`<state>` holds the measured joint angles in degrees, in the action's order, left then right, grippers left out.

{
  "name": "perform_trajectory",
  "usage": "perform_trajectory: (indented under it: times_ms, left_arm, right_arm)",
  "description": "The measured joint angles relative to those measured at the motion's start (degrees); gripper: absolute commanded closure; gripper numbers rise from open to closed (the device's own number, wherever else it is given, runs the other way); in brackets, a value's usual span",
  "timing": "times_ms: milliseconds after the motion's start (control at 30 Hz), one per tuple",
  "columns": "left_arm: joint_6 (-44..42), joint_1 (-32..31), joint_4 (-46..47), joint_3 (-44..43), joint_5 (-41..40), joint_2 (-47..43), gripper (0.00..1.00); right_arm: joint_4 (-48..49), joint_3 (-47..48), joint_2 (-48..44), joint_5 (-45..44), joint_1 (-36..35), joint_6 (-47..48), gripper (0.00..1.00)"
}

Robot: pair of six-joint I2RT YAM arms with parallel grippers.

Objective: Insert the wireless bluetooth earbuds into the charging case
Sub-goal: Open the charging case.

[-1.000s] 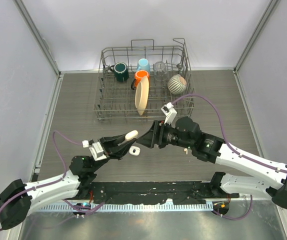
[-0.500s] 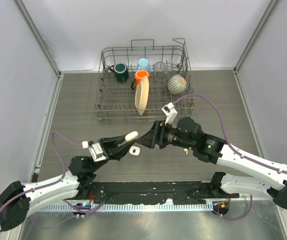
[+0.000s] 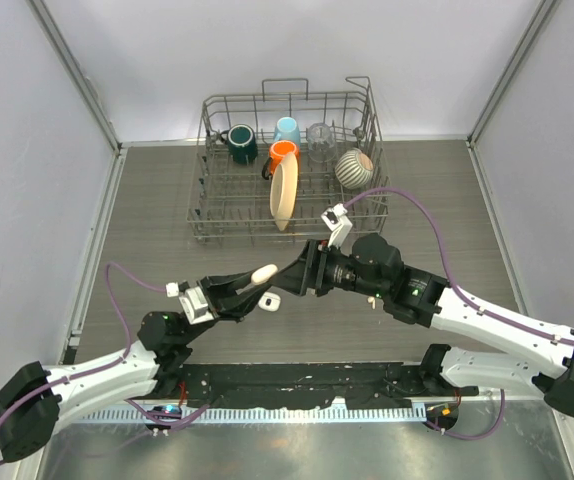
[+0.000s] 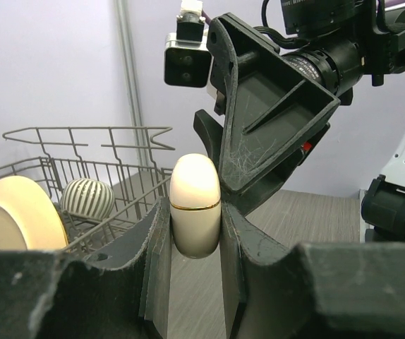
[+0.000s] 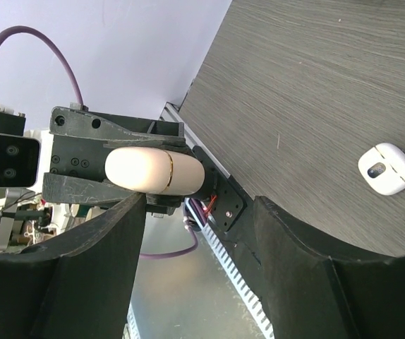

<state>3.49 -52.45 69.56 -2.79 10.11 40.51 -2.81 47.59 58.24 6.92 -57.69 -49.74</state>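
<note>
The left hand (image 4: 196, 244) is clenched on a cream capsule-shaped case (image 4: 195, 205), which stands upright between its two fingers with its rounded top poking above them and a thin gold seam running round its middle (it is closed). From above, this left hand (image 3: 252, 285) is raised over the dark wood-grain worktop (image 3: 167, 200), with the cream case (image 3: 264, 271) at its tip. The right hand (image 3: 302, 275) faces it from the opposite side with its fingers spread wide and nothing between them. Its wrist camera looks straight at the cream case (image 5: 153, 170), and one broad black finger (image 4: 273, 120) sits close behind that case; whether it touches cannot be told. Another object, white and glossy, lies flat on the worktop, apart from both hands. In the overhead view the charging case (image 3: 270, 302) sits in the left fingers, where the two hands meet. At the far end of the worktop stands a wire dish rack (image 3: 207, 215) holding a green mug (image 3: 239, 143), an orange mug (image 3: 283, 152), a striped bowl (image 3: 354, 168) and a cream plate (image 3: 284, 195) on edge.
</note>
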Motion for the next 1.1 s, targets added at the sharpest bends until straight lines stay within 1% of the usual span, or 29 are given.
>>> perform_trajectory:
  times_ms: [633,700,767,867,1100]
  left_arm:
    - [-0.7,0.5,-2.9,-0.2,4.2,-2.6,1.00]
    - [-0.7,0.5,-3.7,-0.2,5.2,-2.6,1.00]
    - [-0.5,0.2,-3.8,-0.2,8.2,-2.6,1.00]
    - [-0.5,0.2,-3.8,-0.2,9.5,-2.5,1.00]
    - [-0.9,0.2,-3.9,-0.2,9.4,-2.5,1.00]
  right_arm:
    - [1.0,0.0,-0.3,1.6,-0.7,-3.7,0.32]
    - [1.7,0.0,-0.5,0.9,-0.6,-4.5,0.33]
    - [2.3,0.1,-0.5,-0.2,-0.4,-4.9,0.33]
    - [2.3,0.1,-0.4,-0.3,-0.2,-5.5,0.33]
    - [2.3,0.1,-0.5,-0.2,-0.2,-6.4,0.32]
